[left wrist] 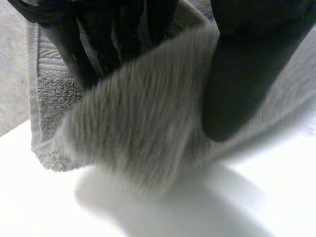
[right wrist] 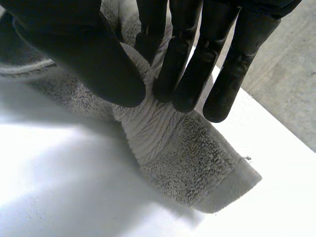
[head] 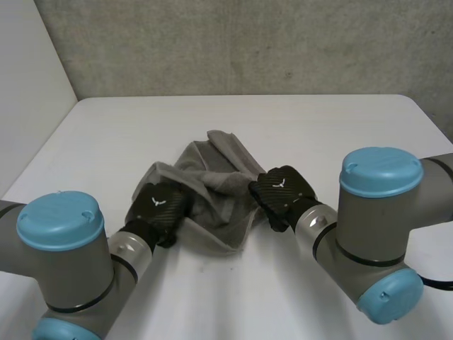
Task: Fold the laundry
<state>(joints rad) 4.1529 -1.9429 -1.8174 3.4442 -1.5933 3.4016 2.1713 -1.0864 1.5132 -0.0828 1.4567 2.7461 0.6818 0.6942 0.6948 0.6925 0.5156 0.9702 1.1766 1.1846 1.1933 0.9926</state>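
– Pinching cloth, that's what my left hand (head: 159,202) is doing. In its wrist view the thumb (left wrist: 237,89) sits on one face of a raised fold of the grey towel (head: 212,180) and the fingers (left wrist: 74,49) on the other, so the fold is clamped between them.

– And the right?

– My right hand (head: 283,190) has much the same hold. Its thumb and fingers close on a ridge of the towel right at the ribbed band (right wrist: 148,133). A looser part spreads out past the fingertips, and its hemmed edge lies on the bench (head: 318,127).

– Where on the towel is each one?

– From the head camera, the left hand is on the towel's left side and the right hand on its right side, with the bunched middle between them. I can't tell whether either has a corner.

– How does the towel lie?

– Crumpled, about the middle of the white bench from side to side. One flap points toward the far side, another reaches toward me between the hands.

– Anything around it?

– A grey concrete wall (head: 248,42) behind the bench. My left arm (head: 60,241) and right arm (head: 379,205) come in from the near corners.
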